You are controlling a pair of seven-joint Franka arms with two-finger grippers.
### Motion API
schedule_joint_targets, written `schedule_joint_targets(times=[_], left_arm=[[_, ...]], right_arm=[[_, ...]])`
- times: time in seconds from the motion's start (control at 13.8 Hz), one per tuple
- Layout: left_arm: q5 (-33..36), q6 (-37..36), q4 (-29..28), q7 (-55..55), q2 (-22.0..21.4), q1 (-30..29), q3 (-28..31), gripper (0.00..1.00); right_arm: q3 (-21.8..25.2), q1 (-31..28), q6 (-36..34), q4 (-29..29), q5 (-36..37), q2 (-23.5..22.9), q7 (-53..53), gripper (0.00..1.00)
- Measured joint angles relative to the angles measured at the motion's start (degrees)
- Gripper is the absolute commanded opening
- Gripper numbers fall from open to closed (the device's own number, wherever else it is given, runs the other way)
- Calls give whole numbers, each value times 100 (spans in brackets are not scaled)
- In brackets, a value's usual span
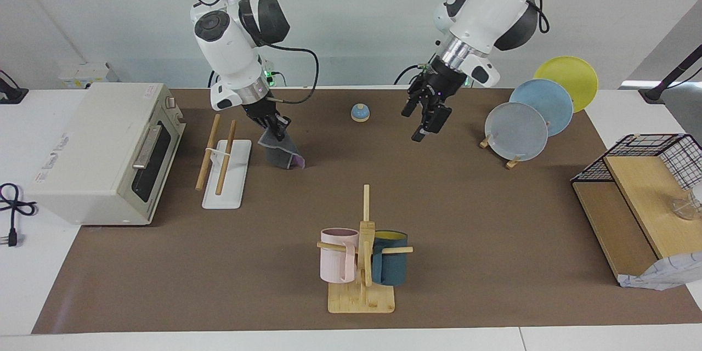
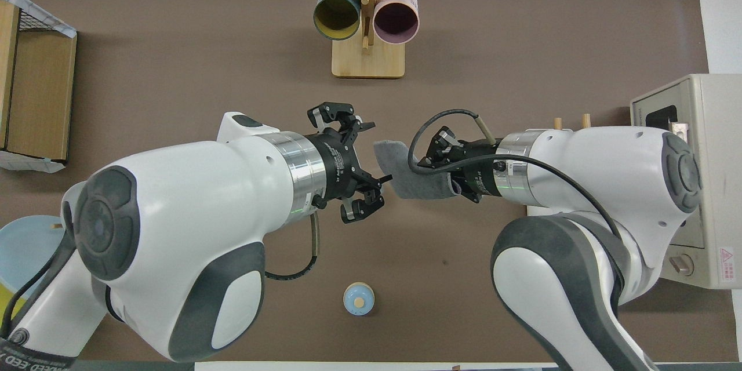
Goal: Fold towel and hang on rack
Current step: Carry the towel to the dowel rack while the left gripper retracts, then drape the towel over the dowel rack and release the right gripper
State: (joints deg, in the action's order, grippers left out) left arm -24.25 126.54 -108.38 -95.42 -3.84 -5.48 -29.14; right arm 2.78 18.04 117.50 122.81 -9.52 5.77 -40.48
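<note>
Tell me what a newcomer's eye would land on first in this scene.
First, the towel, folded and dangling dark grey from the right gripper, which is shut on it just beside the rack at the right arm's end of the table. Next, the left gripper, open and empty, up over bare mat near the stand of plates. The two mugs on the bamboo stand sit farthest from the robots.

Right tool (image 1: 277, 130) clamping hanging towel (image 1: 279, 152) beside rack (image 1: 225, 162)
</note>
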Motion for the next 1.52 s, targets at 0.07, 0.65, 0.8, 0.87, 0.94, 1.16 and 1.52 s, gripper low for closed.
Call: schedule_joint_targets(times=[0.07,0.65,0.8,0.87,0.94,1.16,1.52], left_arm=[[0,-83,0,558,-1,-206,7,100],[884,-1434,263,5452,-11,-1456,43,100],[1492,-1952,577,6185,22,-1500,42,100],[1773,-2239,784,6534,67,-1503,42,100],[2037,-2551,1033,6901,144,-1504,42,100],[2407,-3316,1674,7831,409,-1505,42,100],[2552,-4257,2304,8426,573,-974,375,100]], right_arm=[[6,-197,-134,0,73,6,282,0],[41,-1245,-578,-179,1420,31,2467,0],[44,-1257,-670,-244,1616,40,2831,0],[47,-1306,-704,-278,1662,43,2962,0],[51,-1376,-721,-296,1681,46,3140,0],[58,-1582,-758,-299,1736,50,3574,0],[59,-1701,-884,-282,1741,51,3686,12]])
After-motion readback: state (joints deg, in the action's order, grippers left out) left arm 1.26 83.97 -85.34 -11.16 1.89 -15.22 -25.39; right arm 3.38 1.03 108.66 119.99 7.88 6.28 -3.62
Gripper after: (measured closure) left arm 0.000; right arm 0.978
